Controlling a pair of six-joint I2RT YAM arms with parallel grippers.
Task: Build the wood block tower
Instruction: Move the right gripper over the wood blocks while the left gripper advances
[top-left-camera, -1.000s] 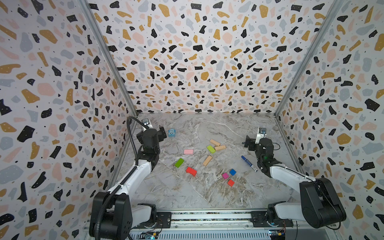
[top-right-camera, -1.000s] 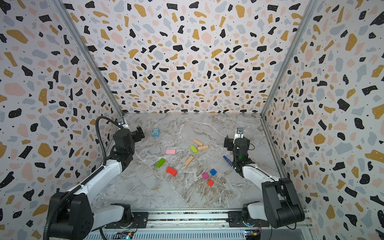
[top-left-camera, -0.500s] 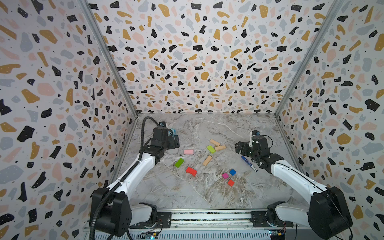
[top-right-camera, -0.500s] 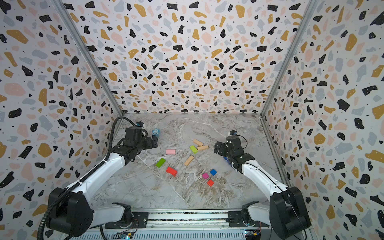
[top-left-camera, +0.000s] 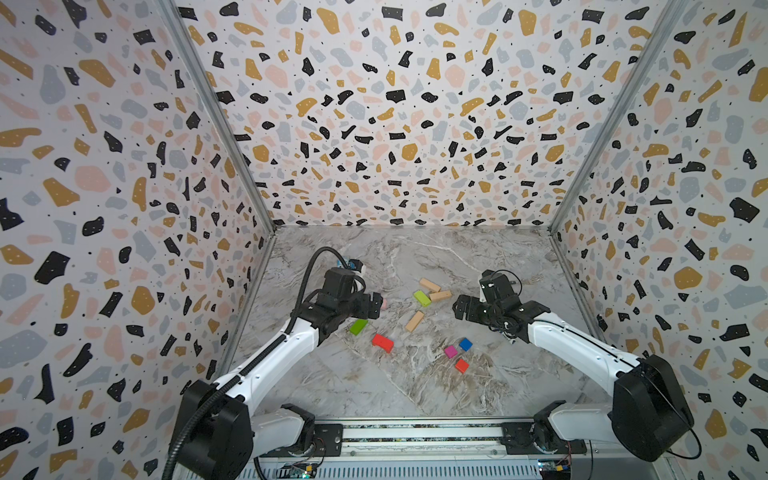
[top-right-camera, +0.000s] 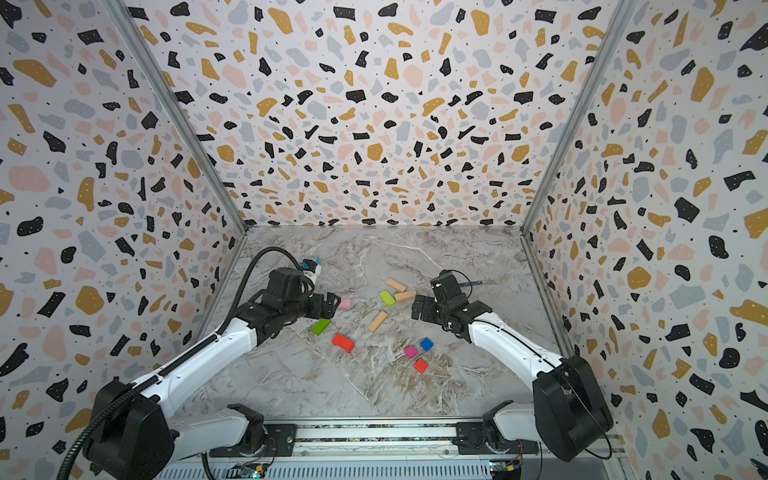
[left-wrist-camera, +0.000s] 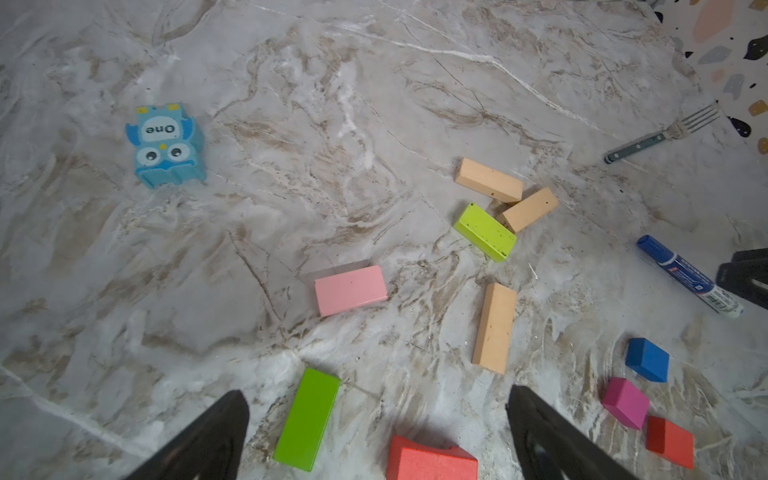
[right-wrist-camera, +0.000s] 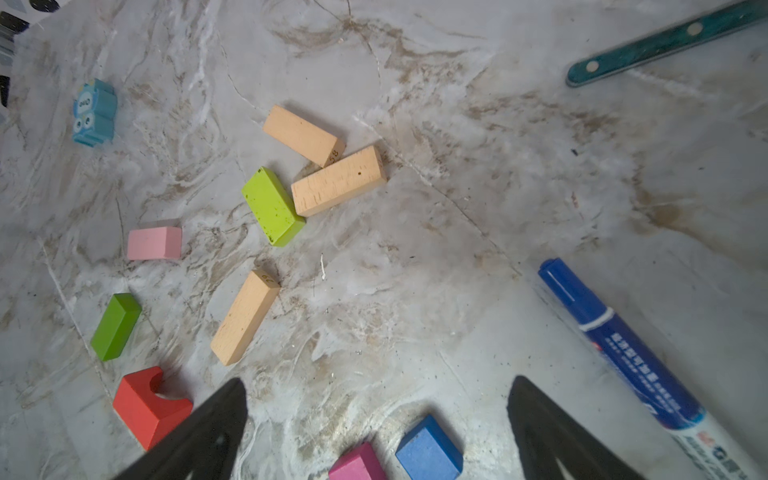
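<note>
The wood blocks lie loose and flat on the marble floor, and no tower is in view. Three tan oblongs (top-left-camera: 429, 285) (top-left-camera: 440, 296) (top-left-camera: 414, 321) cluster with a lime-green one (top-left-camera: 422, 298). A second green block (top-left-camera: 358, 327), a red notched block (top-left-camera: 382, 343) and a pink one (top-right-camera: 344, 304) lie further left. Magenta (top-left-camera: 450, 352), blue (top-left-camera: 466, 344) and orange-red (top-left-camera: 461, 365) cubes sit near the front. My left gripper (left-wrist-camera: 376, 397) hangs open above the green and red blocks, holding nothing. My right gripper (right-wrist-camera: 377, 385) hangs open above the blue and magenta cubes.
A pale blue owl-faced box (left-wrist-camera: 166, 145) stands at the back left. A blue-capped marker (right-wrist-camera: 623, 349) lies under the right arm, and a fork (left-wrist-camera: 665, 133) lies beyond it near the right wall. Patterned walls close in three sides.
Both arms have swung in from the side walls toward the middle and now hover over the blocks. Both grippers stayed open and no block has moved.
</note>
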